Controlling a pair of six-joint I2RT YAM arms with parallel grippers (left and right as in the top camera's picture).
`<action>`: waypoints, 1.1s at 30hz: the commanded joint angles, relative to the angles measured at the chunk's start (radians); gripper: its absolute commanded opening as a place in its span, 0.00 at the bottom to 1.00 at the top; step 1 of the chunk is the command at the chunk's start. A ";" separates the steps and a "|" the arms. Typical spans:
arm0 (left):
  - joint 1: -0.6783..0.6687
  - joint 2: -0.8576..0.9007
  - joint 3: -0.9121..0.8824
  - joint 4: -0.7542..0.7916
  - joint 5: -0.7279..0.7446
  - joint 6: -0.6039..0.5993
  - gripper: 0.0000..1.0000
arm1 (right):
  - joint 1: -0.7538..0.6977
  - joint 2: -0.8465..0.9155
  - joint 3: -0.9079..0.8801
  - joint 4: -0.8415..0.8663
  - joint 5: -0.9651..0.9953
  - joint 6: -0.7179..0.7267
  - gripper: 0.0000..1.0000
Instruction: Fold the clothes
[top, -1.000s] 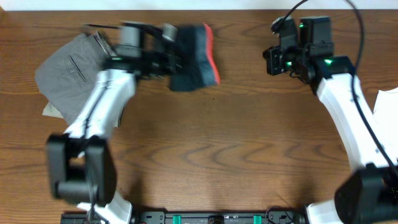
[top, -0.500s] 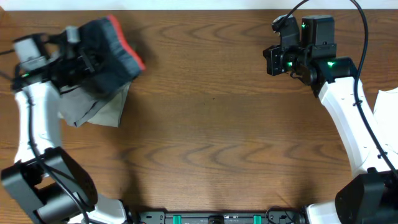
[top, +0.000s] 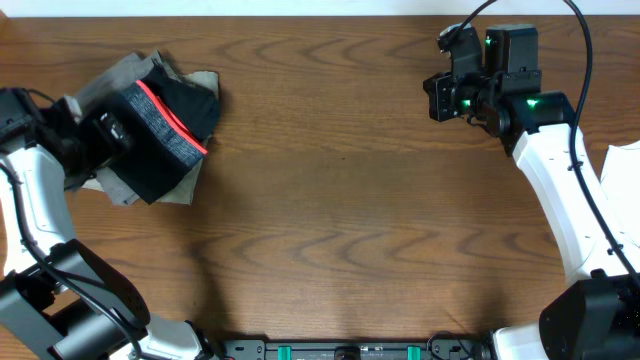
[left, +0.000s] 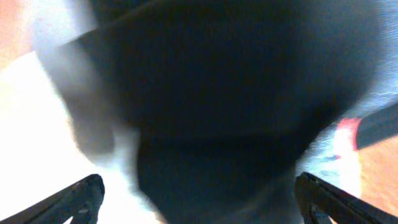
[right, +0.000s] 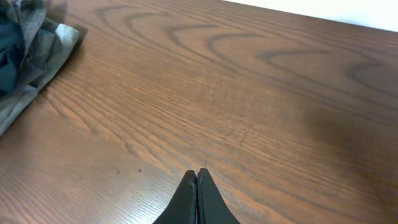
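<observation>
Two empty grippers: left gripper (left: 199, 180) gapes over folded leggings (top: 162, 140) upper left, right gripper (right: 198, 183) clenched; lift away straight, avoiding snags.

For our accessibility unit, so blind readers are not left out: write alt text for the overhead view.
Folded dark leggings with a red-edged grey waistband lie on grey trousers at the wooden table's left end. The left hand is at the bundle's left side; the right arm stands far right, apart from it.
</observation>
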 joint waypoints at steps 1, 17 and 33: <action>0.043 -0.059 0.032 -0.034 -0.126 -0.031 0.98 | 0.012 0.004 0.000 0.000 0.000 0.013 0.01; -0.105 -0.646 0.045 -0.228 0.129 0.138 0.98 | -0.010 -0.157 0.000 0.062 -0.146 0.001 0.28; -0.154 -0.982 0.042 -0.390 -0.071 0.103 0.98 | -0.008 -0.774 0.000 -0.198 0.082 -0.070 0.99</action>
